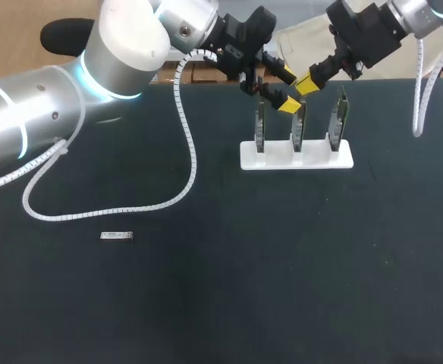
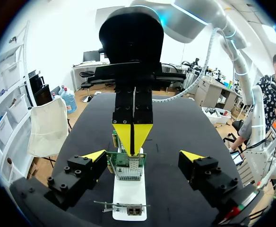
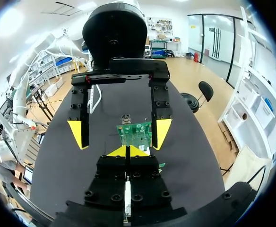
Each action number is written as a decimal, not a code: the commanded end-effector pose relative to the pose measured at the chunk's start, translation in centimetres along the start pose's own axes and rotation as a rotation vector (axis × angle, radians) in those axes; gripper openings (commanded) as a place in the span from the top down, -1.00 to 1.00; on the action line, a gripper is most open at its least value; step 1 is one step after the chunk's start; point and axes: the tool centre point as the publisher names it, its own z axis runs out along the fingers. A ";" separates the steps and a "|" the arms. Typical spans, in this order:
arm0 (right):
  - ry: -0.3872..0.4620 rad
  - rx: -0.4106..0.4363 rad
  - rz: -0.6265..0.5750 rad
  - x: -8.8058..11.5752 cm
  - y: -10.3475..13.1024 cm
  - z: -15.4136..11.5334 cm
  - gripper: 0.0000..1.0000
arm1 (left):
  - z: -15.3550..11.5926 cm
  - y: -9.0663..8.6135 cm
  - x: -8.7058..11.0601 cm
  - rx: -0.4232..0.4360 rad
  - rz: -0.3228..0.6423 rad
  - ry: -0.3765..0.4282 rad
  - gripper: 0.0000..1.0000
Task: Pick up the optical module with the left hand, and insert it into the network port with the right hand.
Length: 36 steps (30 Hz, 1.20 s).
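Observation:
The optical module (image 1: 117, 236), a small silver bar, lies flat on the dark table at the left front, far from both grippers. At the back, a white stand (image 1: 312, 158) holds three upright green network cards. My left gripper (image 1: 288, 89) hangs open over the middle card (image 1: 298, 125), empty. My right gripper (image 1: 307, 83) is shut on nothing, its tips between the left gripper's fingers. In the left wrist view the left gripper (image 2: 143, 156) straddles the card (image 2: 126, 165), with the right gripper (image 2: 133, 137) just beyond. The right wrist view shows the right gripper (image 3: 127, 151) facing the left gripper (image 3: 120, 134) across the card (image 3: 135, 133).
A white spiral cable (image 1: 183, 152) from my left arm trails over the table's left middle, passing near the module. The stand's other two cards (image 1: 260, 125) (image 1: 338, 121) rise on either side of the grippers.

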 end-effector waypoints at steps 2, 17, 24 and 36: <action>0.000 -0.003 0.004 0.4 -0.2 0.2 1.00 | 0.0 0.1 0.0 0.003 0.001 0.002 -1.00; -0.007 -0.014 0.038 1.2 0.0 0.9 1.00 | 0.0 0.1 0.0 0.003 0.001 0.002 -1.00; -0.043 -0.013 0.043 0.7 0.1 0.4 1.00 | 0.0 0.1 0.0 0.003 0.001 0.002 -1.00; -0.138 0.012 0.006 -0.9 -0.3 -4.2 1.00 | 0.0 0.1 0.0 0.003 0.001 0.002 -1.00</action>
